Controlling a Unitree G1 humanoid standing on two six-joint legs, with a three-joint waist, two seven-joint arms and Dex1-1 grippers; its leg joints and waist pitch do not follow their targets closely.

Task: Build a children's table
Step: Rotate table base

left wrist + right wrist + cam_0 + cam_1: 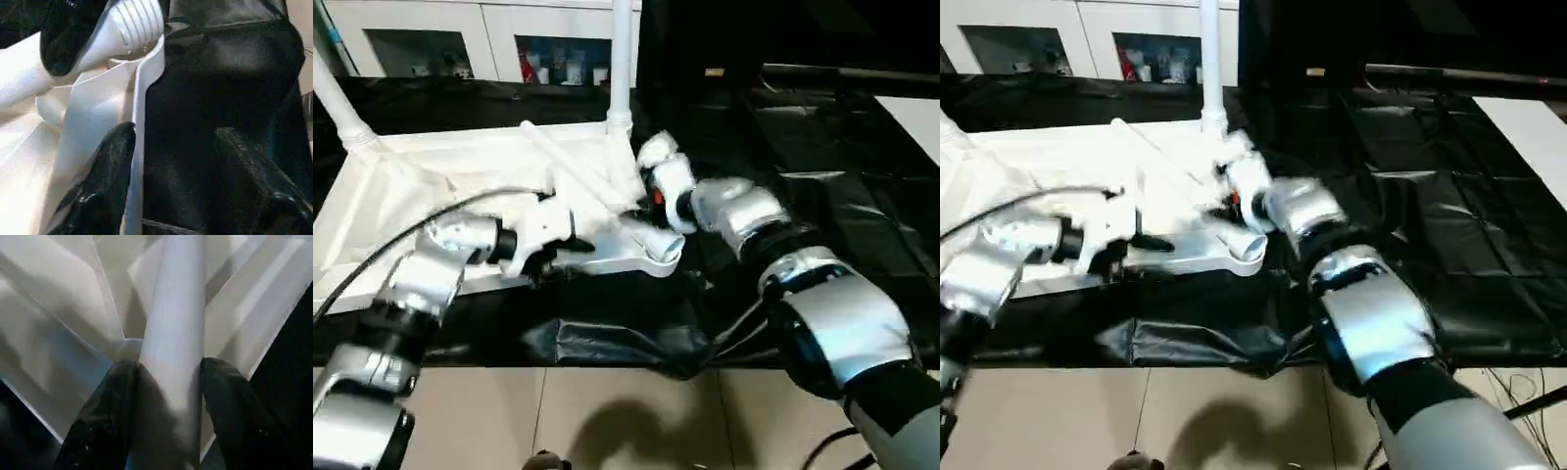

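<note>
Right fingers [110, 416] astride loose leg [173, 333]

We record a white ribbed table top [431, 186] and white tube legs [621, 59] on glossy black sheeting [822, 176], our silver forearms [440, 259], black fingers [105, 416], and beige floor [607, 411].

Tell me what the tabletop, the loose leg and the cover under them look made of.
Tabletop: likely molded plastic, smooth white, with thin raised ribs. Loose leg: likely plastic too, a plain white satin tube. Cover: apparently thin plastic sheeting, glossy black, creased and wrinkled.
</note>
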